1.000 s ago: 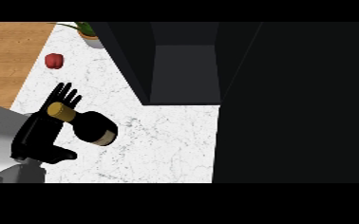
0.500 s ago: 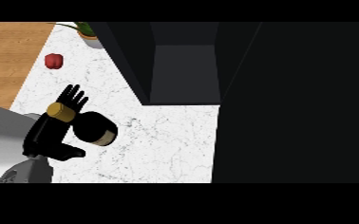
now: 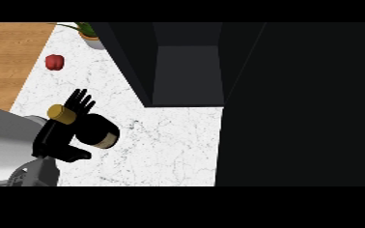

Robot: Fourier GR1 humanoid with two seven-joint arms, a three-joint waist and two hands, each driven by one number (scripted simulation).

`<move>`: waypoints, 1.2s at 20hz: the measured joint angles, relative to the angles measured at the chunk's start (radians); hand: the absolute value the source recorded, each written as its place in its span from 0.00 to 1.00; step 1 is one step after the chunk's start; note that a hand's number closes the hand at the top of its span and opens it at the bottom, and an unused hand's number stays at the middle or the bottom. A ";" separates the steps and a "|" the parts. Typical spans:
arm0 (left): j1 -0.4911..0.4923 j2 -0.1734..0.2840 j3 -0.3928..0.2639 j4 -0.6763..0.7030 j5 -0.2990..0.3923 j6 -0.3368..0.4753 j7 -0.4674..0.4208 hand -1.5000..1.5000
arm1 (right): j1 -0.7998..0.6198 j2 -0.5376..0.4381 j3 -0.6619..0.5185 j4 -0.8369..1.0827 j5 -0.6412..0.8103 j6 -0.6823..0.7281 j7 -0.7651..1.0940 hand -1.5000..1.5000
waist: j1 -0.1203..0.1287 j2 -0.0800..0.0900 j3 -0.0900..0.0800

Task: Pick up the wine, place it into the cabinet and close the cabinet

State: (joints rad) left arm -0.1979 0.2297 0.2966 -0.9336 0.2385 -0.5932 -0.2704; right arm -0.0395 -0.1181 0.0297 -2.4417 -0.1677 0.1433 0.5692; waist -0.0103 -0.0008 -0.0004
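I see my left hand (image 3: 61, 135) near the counter's (image 3: 171, 145) left edge, resting against the wine (image 3: 96, 130), thumb below it and fingers straight up behind the gold cap. The open cabinet (image 3: 185, 72) sits at the counter's far edge; a red pepper (image 3: 54, 62) lies far left.

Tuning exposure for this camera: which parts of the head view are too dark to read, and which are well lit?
Head view: the cabinet and the whole right side are near-black, with little detail; the white counter is bright and even; the wine bottle beside the left hand reads clearly.
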 measured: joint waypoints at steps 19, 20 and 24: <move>-0.073 -0.010 -0.042 0.137 -0.003 -0.088 -0.091 1.00 | -0.084 0.011 0.024 -0.028 0.005 -0.059 0.108 0.00 | 0.002 -0.001 0.000; -0.073 -0.009 -0.049 0.132 -0.012 -0.086 -0.099 1.00 | -0.090 0.006 0.019 -0.029 0.005 -0.059 0.119 0.00 | 0.003 -0.001 0.000; 0.003 -0.035 -0.060 0.049 -0.055 -0.007 -0.189 1.00 | -0.082 0.005 0.007 -0.029 0.009 -0.054 0.110 0.00 | 0.007 -0.004 0.002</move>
State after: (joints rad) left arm -0.1945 0.1949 0.2367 -0.8846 0.1838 -0.6006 -0.4594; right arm -0.1219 -0.1133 0.0370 -2.4703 -0.1590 0.0898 0.6794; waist -0.0030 -0.0046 0.0016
